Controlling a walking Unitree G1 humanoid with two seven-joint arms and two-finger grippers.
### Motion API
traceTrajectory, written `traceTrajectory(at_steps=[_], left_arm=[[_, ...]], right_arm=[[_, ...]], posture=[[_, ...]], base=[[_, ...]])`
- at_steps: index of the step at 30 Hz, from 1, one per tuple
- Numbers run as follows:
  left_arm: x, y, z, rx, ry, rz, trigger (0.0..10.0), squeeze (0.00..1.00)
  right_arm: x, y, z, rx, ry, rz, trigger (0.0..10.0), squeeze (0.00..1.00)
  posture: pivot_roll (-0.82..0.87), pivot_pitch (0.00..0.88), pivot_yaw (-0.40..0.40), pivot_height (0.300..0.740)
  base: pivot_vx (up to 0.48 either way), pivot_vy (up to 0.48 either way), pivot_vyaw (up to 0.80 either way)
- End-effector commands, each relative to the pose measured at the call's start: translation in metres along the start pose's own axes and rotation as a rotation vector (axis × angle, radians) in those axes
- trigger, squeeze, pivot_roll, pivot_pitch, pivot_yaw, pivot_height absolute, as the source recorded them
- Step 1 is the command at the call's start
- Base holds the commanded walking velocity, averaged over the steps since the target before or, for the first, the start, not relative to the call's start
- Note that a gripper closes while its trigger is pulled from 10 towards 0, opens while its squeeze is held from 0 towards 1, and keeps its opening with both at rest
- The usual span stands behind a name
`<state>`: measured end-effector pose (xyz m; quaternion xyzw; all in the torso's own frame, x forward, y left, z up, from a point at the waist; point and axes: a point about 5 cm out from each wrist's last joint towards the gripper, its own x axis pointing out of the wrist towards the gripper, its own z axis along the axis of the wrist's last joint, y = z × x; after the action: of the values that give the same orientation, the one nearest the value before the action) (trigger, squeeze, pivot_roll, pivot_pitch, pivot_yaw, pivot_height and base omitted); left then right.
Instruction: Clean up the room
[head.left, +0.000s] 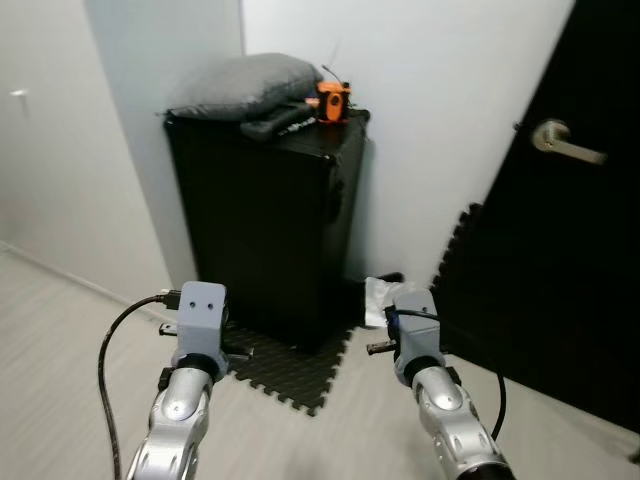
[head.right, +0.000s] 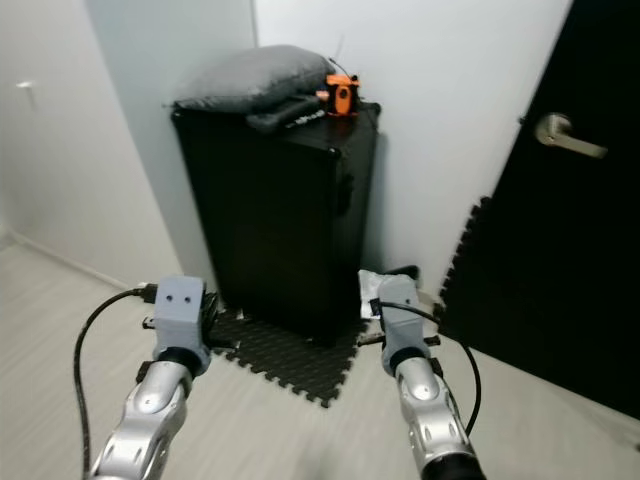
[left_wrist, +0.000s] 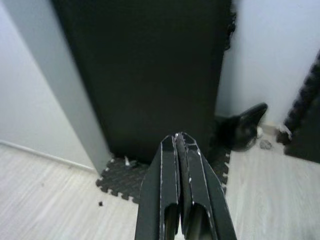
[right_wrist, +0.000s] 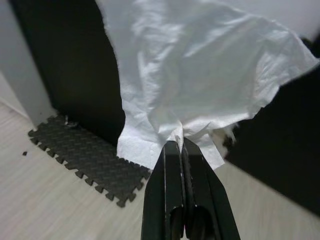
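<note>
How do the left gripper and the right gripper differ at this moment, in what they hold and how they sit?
The right gripper is shut on a white tissue, which fans out beyond its tips; the left gripper is shut with nothing between its fingers. In the head views the right gripper sits near the black door, the left gripper before the black cabinet. Both are raised in front of the robot, over the floor, pointing nearly level ahead.
</note>
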<state>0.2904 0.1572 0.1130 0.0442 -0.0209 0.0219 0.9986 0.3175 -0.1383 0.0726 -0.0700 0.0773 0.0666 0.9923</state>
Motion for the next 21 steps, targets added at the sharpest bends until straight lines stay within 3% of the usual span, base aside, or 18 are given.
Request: traceTrajectory(at_steps=[1, 21], left_arm=[[-0.0015, 0.0003, -0.0040, 0.005, 0.020, 0.001, 10.0, 0.00], [-0.0016, -0.0003, -0.0053, 0.006, 0.032, 0.001, 10.0, 0.00]], right_arm=[[-0.0010, -0.0012, -0.0016, 0.011, 0.007, -0.006, 10.0, 0.00], [-0.0017, -0.0028, -0.0025, 0.018, 0.013, -0.013, 10.0, 0.00]], posture=[[-0.03, 0.102, -0.006, 0.740], [-0.03, 0.109, -0.003, 0.740]], base=[[0.000, 0.000, -0.80], [0.000, 0.000, -0.80]])
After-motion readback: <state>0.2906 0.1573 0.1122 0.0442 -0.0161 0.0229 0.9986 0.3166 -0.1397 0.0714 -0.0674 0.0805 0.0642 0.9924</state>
